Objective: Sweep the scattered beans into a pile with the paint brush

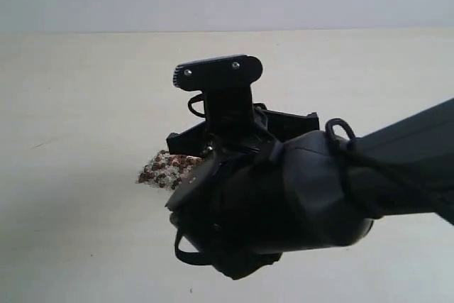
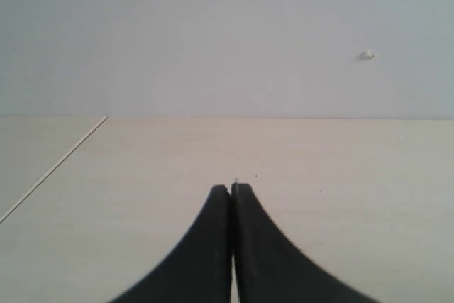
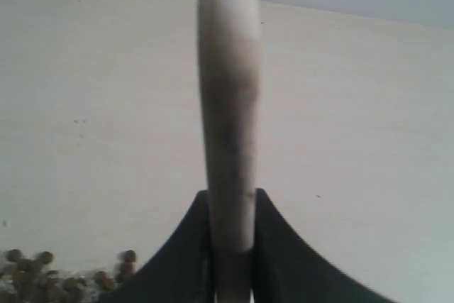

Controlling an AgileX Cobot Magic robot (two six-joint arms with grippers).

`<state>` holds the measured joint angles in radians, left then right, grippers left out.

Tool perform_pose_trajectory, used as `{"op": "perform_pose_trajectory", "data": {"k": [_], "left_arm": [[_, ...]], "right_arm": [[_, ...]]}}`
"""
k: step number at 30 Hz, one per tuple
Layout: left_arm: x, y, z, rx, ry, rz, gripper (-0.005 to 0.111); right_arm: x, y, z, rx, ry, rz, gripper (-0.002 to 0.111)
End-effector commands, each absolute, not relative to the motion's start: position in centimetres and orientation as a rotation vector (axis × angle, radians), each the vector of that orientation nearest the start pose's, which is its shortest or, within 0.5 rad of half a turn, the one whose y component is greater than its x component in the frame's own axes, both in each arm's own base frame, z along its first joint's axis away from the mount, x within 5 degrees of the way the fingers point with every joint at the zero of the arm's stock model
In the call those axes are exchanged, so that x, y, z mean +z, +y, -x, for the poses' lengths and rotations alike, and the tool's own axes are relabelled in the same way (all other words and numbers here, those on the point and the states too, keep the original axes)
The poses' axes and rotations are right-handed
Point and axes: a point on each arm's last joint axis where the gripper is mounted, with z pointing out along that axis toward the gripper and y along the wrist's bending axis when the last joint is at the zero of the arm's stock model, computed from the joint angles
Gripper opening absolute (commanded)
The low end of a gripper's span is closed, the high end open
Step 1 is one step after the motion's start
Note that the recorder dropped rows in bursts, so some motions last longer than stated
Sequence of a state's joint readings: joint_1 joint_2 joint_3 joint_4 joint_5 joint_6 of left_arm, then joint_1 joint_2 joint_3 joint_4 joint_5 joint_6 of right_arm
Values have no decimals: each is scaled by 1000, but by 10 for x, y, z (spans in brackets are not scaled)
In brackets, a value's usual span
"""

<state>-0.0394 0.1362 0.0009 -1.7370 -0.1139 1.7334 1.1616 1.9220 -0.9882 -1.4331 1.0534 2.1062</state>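
On the pale cream surface (image 1: 78, 104), the black right gripper (image 3: 232, 196) was clamped on the pale rounded handle of the paint brush (image 3: 227, 104), whose bristles were hidden behind the arm. The black left gripper (image 2: 232, 189) hung empty, jaws together. The tiny reddish-brown beans (image 1: 164, 168) lay bunched just beside the right gripper. Too hard a stroke could scatter them.

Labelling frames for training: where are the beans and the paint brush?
beans (image 1: 164, 169), exterior view, middle of the cluster.
paint brush (image 3: 227, 104), right wrist view, middle of its handle.
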Motion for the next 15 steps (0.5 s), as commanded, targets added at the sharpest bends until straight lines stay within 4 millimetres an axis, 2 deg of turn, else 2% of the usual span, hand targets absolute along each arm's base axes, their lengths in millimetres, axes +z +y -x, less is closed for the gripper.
{"op": "perform_pose_trajectory", "data": {"k": [1, 9, 15], "left_arm": [[203, 7, -67, 43, 1632, 63, 0], [203, 7, -67, 43, 1632, 63, 0], [203, 7, -67, 43, 1632, 63, 0]], "right_arm": [[158, 296, -211, -142, 2059, 81, 0], [149, 318, -219, -111, 2065, 75, 0], [158, 329, -224, -69, 2037, 66, 0]]}}
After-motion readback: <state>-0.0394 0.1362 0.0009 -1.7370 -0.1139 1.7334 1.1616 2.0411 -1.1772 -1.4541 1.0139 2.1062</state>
